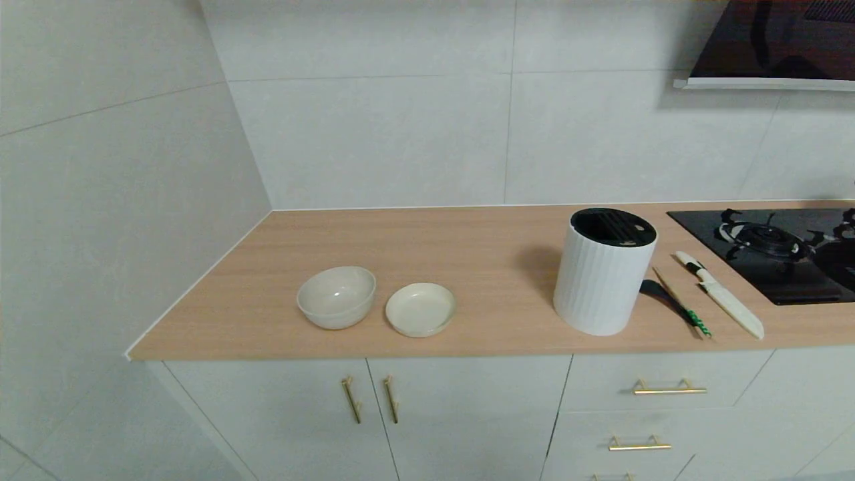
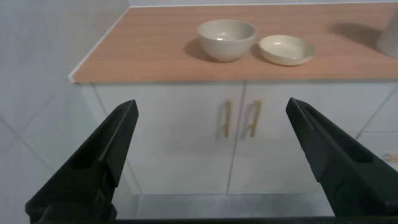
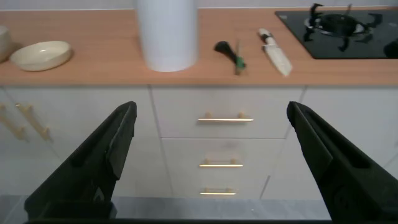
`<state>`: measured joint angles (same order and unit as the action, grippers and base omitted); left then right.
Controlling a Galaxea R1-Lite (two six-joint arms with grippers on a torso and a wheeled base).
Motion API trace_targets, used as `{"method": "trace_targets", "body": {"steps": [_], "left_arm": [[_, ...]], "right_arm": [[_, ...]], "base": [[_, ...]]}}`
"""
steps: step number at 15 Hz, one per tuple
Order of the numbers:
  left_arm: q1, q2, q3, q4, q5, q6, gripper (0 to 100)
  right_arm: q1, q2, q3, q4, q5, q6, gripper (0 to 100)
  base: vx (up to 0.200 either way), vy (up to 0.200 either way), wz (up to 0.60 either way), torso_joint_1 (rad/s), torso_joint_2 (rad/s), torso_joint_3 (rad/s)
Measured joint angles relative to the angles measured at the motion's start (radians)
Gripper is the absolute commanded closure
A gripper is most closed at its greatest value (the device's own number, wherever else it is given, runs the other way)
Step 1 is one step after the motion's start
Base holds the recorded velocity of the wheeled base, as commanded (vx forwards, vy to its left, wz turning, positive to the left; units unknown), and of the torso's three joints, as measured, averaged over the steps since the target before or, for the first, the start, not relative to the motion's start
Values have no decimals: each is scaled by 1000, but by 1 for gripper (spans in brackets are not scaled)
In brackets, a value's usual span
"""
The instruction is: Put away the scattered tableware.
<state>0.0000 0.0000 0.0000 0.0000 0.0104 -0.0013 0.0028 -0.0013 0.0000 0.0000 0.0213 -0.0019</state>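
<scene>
My left gripper (image 2: 211, 106) and right gripper (image 3: 210, 107) gape wide, empty; knife (image 1: 721, 296) lies beside its slotted holder (image 1: 603, 280), unstowed.

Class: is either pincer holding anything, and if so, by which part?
Nothing is held: the left pincer and the right pincer both stand open and empty.

Wooden worktop (image 1: 427, 254) meets pale grey tiled walls (image 1: 374, 133) at a corner. Below the worktop: white cabinets (image 1: 467, 414), brass handles (image 1: 669, 388). Set into its right end: black gas hob (image 1: 788, 280). Above that end: dark hood (image 1: 768, 40).
</scene>
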Motion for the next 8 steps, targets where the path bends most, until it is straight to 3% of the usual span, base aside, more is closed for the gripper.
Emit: {"method": "trace_targets", "body": {"steps": [8], "left_arm": [[0,0,0,0,0,0,0]], "right_arm": [[0,0,0,0,0,1,0]], "base": [[0,200,0,1,2,5]]}}
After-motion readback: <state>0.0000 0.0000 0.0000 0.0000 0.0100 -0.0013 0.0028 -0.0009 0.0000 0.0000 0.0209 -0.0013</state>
